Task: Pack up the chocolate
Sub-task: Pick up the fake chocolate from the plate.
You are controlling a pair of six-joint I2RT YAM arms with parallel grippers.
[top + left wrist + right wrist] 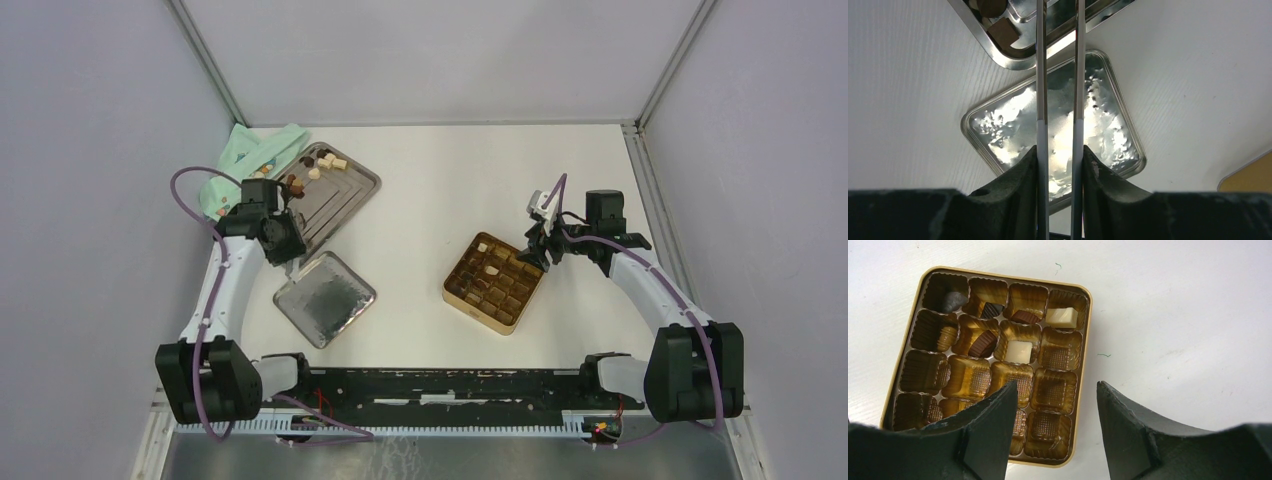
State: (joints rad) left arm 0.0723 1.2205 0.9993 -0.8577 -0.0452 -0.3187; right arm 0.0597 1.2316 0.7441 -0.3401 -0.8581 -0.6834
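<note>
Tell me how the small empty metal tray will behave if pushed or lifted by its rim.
The small tray looks thin and shallow, so probably light and stiff. Lying flat on the smooth white table, it would likely slide, not tip, when pushed. Its polished rim may slip in a pincer; the dimpled bottom hints it dents easily.

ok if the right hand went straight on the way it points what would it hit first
Most likely the gold tin, at an empty cup by its rim; the right hand is open above it, height unclear.
</note>
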